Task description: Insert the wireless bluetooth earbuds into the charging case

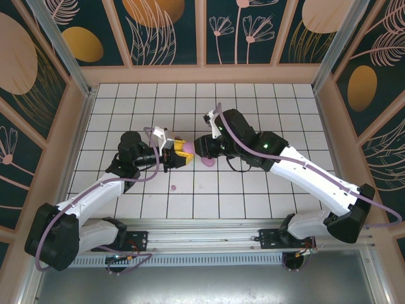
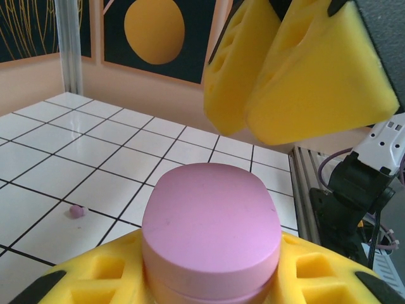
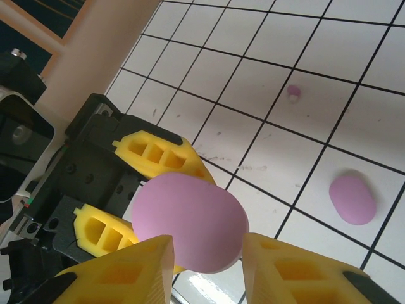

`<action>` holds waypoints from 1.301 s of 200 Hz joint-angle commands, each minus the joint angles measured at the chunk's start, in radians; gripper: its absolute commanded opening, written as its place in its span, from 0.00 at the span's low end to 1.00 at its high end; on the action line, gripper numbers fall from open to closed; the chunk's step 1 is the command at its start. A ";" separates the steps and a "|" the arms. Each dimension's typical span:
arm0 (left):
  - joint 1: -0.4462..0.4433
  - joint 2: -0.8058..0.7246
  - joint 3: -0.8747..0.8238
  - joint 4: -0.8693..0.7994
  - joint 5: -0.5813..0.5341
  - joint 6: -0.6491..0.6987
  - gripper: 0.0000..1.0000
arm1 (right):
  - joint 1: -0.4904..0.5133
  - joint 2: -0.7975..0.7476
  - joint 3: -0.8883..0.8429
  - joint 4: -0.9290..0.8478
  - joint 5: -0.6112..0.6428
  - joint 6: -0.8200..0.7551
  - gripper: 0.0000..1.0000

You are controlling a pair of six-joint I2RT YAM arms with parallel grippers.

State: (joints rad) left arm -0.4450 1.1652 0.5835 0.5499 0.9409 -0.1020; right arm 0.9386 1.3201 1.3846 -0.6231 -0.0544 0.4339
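At the centre of the top view, we are watching the left gripper (image 1: 176, 152) clamping a smooth pink-purple oval plastic charging case (image 2: 212, 221) between its yellow foam pads (image 2: 95, 278), with the case's lid closed. In the upper right of the left wrist view, the right gripper (image 3: 207, 253) is hanging just above the case without touching it, its yellow foam fingers (image 2: 316, 76) standing slightly apart and gripping nothing. One tiny pink-purple plastic earbud (image 2: 77, 211) is lying on the white tiled floor (image 2: 63, 145), at the left of that view and well apart from the case. At the lower right of the right wrist view, a second, flatter pink-purple oval piece (image 3: 352, 199) is resting on a tile, near the earbud but not touching it.
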 commanded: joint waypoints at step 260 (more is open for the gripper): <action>-0.003 -0.012 0.035 0.058 0.052 -0.037 0.00 | -0.083 -0.094 -0.136 0.183 0.020 -0.023 0.49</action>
State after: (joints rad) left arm -0.4416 1.1656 0.5880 0.5529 0.9531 -0.1265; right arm 0.8593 1.2549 1.2758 -0.4767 -0.0555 0.4004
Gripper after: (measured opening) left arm 0.336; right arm 0.487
